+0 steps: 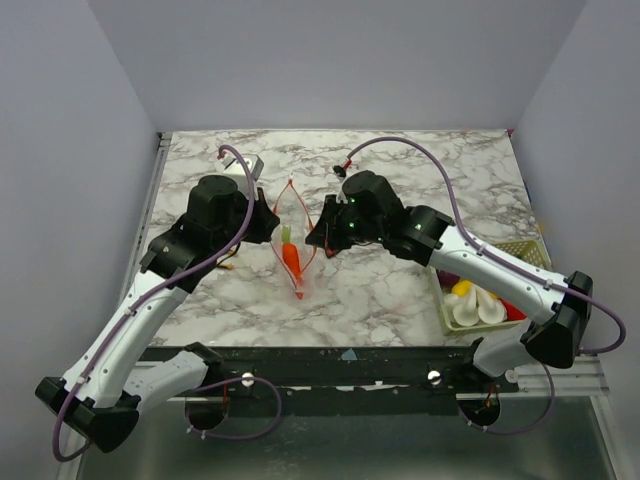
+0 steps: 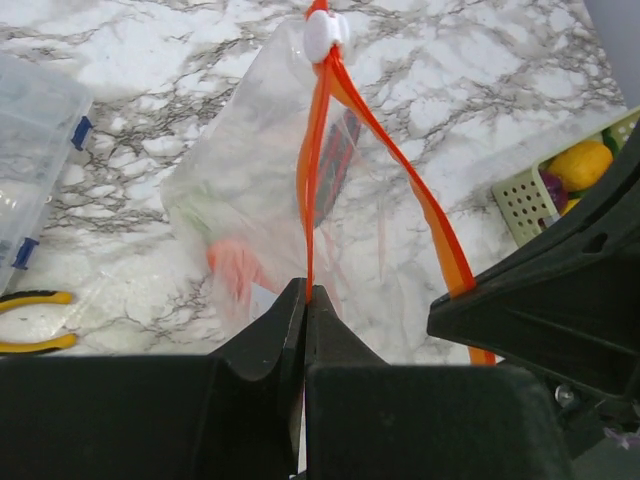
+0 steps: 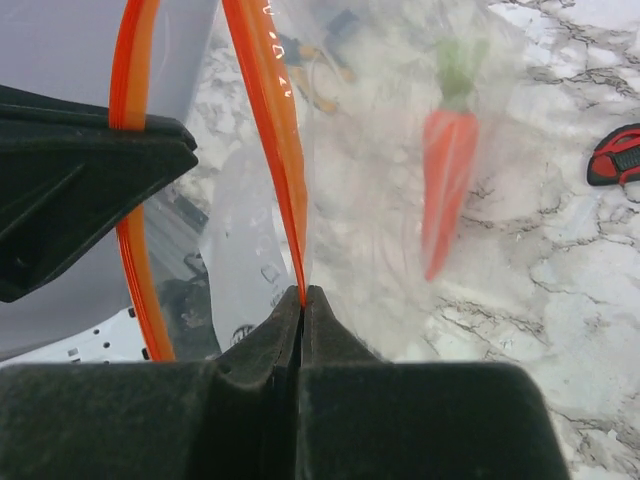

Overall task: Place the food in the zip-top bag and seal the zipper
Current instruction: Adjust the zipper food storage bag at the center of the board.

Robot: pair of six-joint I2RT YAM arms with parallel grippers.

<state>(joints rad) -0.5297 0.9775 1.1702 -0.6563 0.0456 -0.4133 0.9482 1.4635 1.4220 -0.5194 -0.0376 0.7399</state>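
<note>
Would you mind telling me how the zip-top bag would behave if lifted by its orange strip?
Probably floppy: the zip-top bag shows wrinkled, sagging film below the zipper. Likely bottom-heavy, since the carrot lies loose inside and could slide. The film looks slick, so a pinch might slip.

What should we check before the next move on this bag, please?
1. Grip of the left pincer on the zipper: ok, shut on it.
2. Grip of the right pincer on the opposite strip: ok.
3. Mouth of the zip-top bag spread open: ok.
4. One carrot inside the bag: ok.
5. All food bagged: not ok, some lies in the basket.
6. Mouth sealed: not ok.
</note>
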